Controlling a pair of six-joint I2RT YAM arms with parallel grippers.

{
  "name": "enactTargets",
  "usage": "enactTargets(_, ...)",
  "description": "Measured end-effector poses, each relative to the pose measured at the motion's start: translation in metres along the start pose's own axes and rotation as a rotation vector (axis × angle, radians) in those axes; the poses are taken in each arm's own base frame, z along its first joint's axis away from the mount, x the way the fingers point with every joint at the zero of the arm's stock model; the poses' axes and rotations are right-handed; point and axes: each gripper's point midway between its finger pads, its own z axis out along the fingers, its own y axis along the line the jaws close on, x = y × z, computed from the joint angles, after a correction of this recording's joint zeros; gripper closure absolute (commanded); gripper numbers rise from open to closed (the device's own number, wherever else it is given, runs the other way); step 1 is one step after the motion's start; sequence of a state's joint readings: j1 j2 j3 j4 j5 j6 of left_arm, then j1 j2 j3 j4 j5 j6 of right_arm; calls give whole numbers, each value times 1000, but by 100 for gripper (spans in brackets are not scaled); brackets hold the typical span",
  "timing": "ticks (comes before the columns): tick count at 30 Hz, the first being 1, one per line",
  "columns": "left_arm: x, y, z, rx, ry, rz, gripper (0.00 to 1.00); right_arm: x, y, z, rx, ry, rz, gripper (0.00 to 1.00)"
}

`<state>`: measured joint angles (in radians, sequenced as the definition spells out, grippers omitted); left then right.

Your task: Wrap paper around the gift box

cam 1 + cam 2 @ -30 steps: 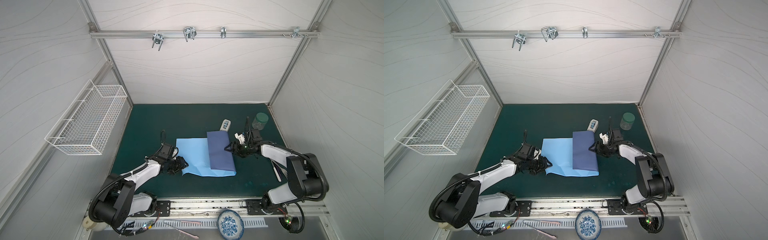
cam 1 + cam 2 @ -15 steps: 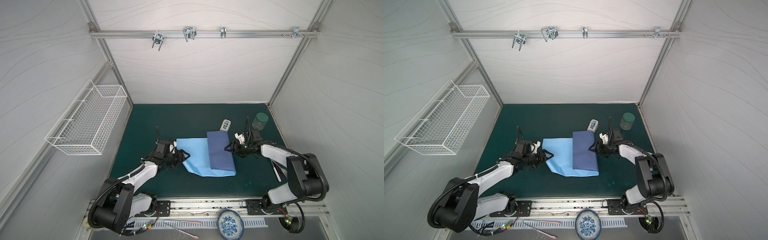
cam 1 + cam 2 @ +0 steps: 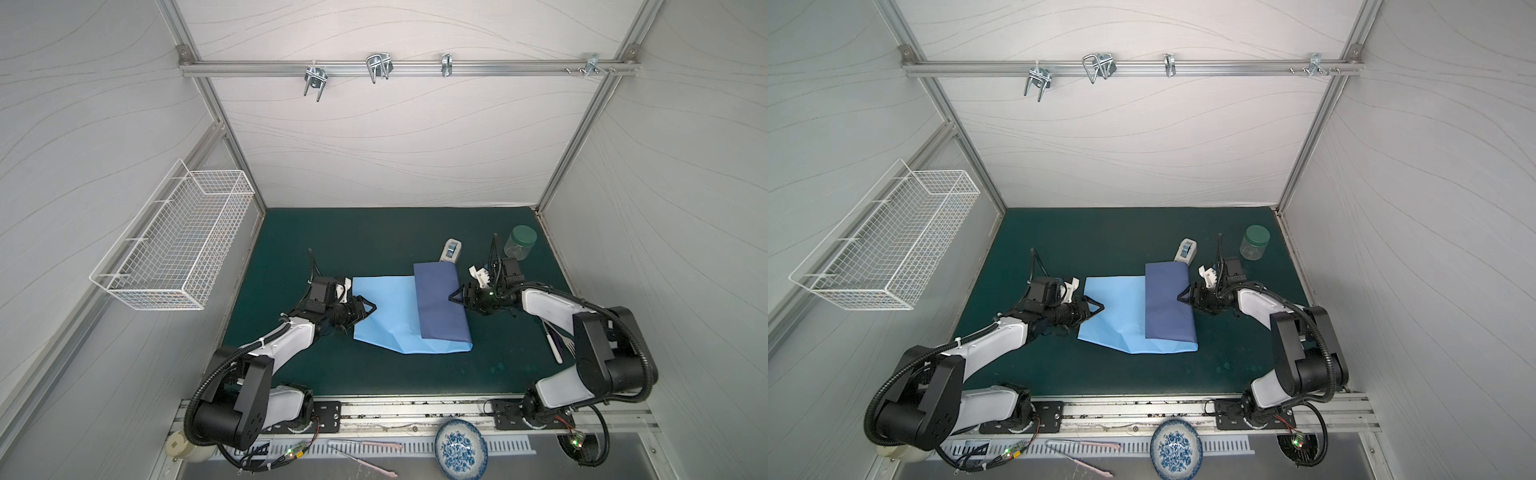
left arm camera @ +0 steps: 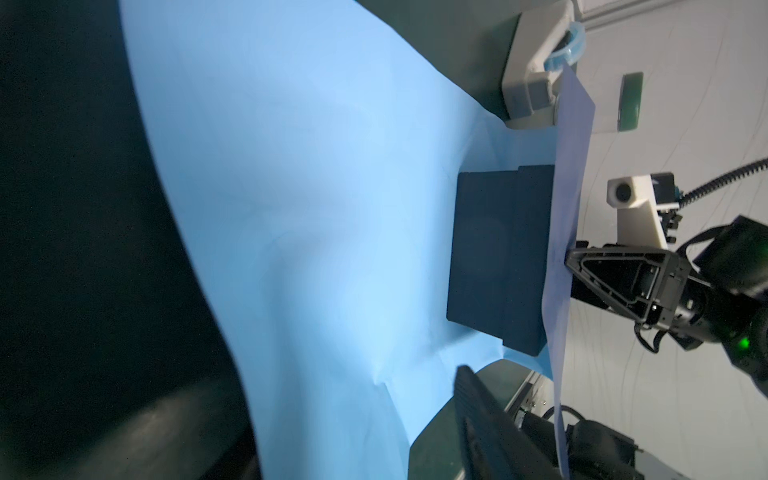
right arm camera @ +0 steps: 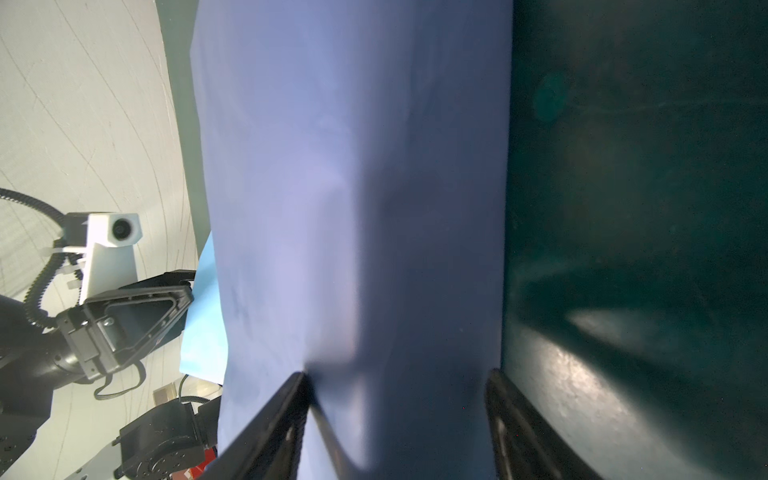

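Currently seeing left pincer [image 3: 372, 308] at the raised left edge of the paper [image 3: 386, 307]; can't tell if clamped or just nudging. Looks set up to swing that light-blue side over. Finding the gift box [image 4: 494, 257] on the sheet, right of centre, under the paper's folded indigo flap. Seeing right pincer [image 3: 453, 298] with jaws apart, straddling the folded edge, upper fingertip [image 4: 575, 261] on the flap, probably pinning it flat. Working on a dark green mat [image 3: 332, 245]; noting wire basket [image 3: 174, 249] on the left wall, tape dispenser [image 3: 451, 249] at the flap's far edge, jar [image 3: 519, 243] far right.

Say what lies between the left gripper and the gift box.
Only the paper's light-blue face, from left gripper to gift box, in the left wrist view.
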<state>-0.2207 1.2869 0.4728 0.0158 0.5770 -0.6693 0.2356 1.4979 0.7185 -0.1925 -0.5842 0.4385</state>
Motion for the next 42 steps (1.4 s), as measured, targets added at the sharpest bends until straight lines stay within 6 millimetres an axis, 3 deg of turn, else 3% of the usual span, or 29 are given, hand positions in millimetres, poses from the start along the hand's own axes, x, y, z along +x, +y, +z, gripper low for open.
enactTargets(7, 6, 37, 11, -97, 50, -126, 64, 0, 0, 0, -1, 0, 0, 33)
enactTargets(9, 4, 40, 12, -99, 53, -139, 66, 0, 0, 0, -1, -1, 0, 33)
enactTargets(28, -31, 35, 21, -135, 14, -76, 77, 0, 2, 0, -4, 0, -3, 36)
enactTargets(34, -46, 27, 20, -132, -17, -31, 93, 0, 2, 1, -6, 1, -4, 36)
enactTargets(38, -47, 22, 17, -123, -21, -24, 99, 1, 3, 1, -6, 3, -5, 37)
enactTargets(42, -51, 2, 7, -73, -47, -20, 100, 1, 3, 1, -7, 5, -7, 37)
